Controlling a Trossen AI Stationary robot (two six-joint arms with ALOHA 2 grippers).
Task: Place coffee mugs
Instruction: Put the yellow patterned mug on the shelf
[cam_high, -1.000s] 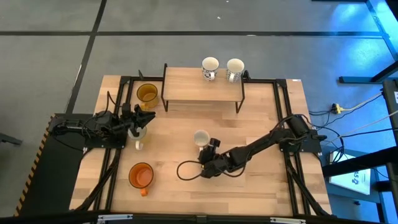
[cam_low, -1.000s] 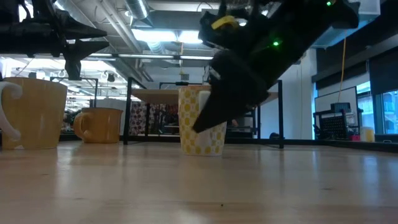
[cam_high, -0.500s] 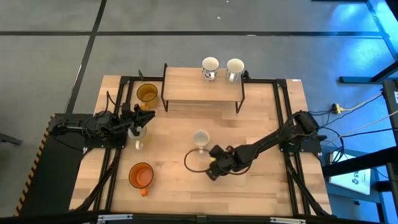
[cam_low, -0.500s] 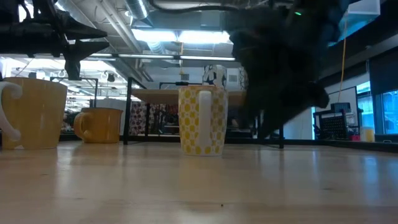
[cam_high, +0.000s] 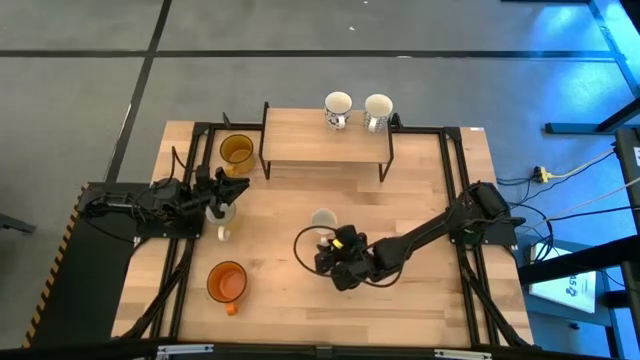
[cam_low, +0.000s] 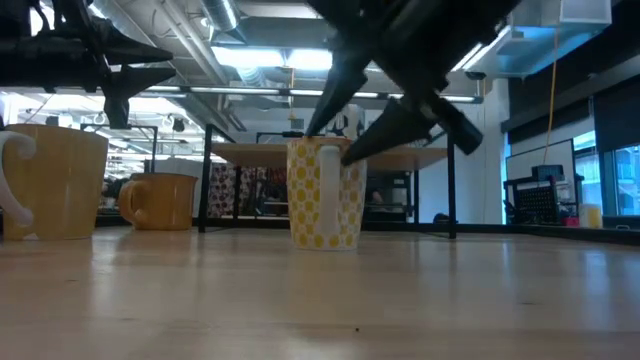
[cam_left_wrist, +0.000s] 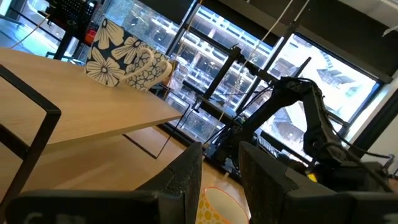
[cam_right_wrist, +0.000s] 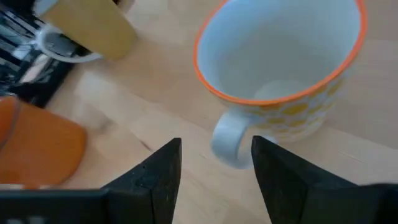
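Observation:
A white mug with yellow dots and an orange rim (cam_high: 323, 221) stands upright mid-table. My right gripper (cam_right_wrist: 216, 142) is open just near of it, tipped down, and the mug's handle (cam_right_wrist: 231, 142) lies between the fingers without touching them. My left gripper (cam_high: 228, 194) hovers open over a cream mug (cam_high: 220, 213) at the table's left. The amber mug (cam_high: 237, 152) stands beside the rack's left leg and the orange mug (cam_high: 227, 282) near the front. Two patterned white mugs (cam_high: 338, 108) (cam_high: 377, 110) stand on the wooden rack's far edge.
The wooden rack (cam_high: 325, 140) on black legs spans the far middle of the table. A black cable (cam_high: 300, 245) on my right arm loops above the table by the gripper. Bare tabletop lies to the right of the dotted mug and along the near edge.
My right gripper pulled away from the dotted mug toward the near right edge, then swung back and rose. Its fingers now stand around the handle. The mug stayed where it was.

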